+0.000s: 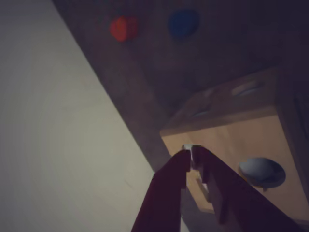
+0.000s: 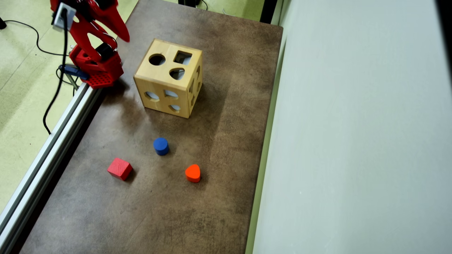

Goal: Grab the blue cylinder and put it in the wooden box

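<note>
Overhead, the table (image 2: pixel 212 197) is a mottled dark-brown slab, worn paler in patches. A plain grey-white wall (image 2: pixel 353 141) runs along its right edge, an aluminium rail (image 2: pixel 53 141) along its left, and past the rail lies pale green floor (image 2: pixel 21 88) crossed by black cables (image 2: pixel 53 91).

The box (image 2: pixel 168 78) stands on the far half of the table, just right of the red arm's base (image 2: pixel 97 68), with a round, a square and a heart-like hole in its top. The cylinder (image 2: pixel 161 146) stands upright on the bare table nearer the camera, well apart from the box. A red cube (image 2: pixel 120 168) lies to its lower left and an orange heart (image 2: pixel 192 173) to its lower right, all three apart from one another.

The gripper (image 2: pixel 122 33) hangs in the top left corner, above the base and left of the box, holding nothing — here only one red tip shows clearly.

The wrist view is dim and blurred, but it shows what the overhead does not: the gripper (image 1: pixel 190 157) with its two dark red fingers pressed together at the tips, over the near face of the box (image 1: pixel 227 135). Far off, the cylinder (image 1: pixel 183 22) and a red blur (image 1: pixel 123 28) — which piece, I cannot tell — sit on the table (image 1: pixel 145 72), with the wall (image 1: pixel 53 135) filling the left.
</note>
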Tool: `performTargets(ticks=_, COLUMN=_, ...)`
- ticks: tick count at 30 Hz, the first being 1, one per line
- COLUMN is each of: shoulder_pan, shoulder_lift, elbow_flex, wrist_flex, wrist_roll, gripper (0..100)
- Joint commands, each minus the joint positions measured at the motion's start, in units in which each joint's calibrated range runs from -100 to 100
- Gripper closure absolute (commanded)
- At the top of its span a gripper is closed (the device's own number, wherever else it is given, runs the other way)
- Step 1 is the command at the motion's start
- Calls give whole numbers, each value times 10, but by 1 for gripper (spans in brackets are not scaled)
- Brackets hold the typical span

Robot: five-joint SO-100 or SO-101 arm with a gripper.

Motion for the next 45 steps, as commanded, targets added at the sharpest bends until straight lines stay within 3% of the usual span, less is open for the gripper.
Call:
performTargets(ticks=1, shoulder_pan=47, shoulder_lift=68, elbow_flex=-11, wrist_flex=-2, wrist_roll=2, gripper=99)
performTargets(ticks=6, shoulder_pan=71, shoulder_lift=135, elbow_flex=-16, wrist_flex=-8, wrist_roll=2, gripper=99)
performTargets(ticks=12, shoulder_pan=68, shoulder_lift=141, elbow_flex=-10, wrist_flex=-87, wrist_roll=3, gripper=97)
performTargets(ticks=21, shoulder_pan=68, shoulder_lift=200, elbow_flex=-10, wrist_flex=-105, wrist_roll=4, gripper=82)
performTargets(ticks=33, shoulder_pan=67, shoulder_lift=306, elbow_flex=-12, wrist_flex=-106, wrist_roll=4, gripper=71)
performTargets(ticks=45, shoulder_pan=76, shoulder_lift=424, elbow_flex=-19, wrist_flex=-173, wrist_roll=3, gripper=69)
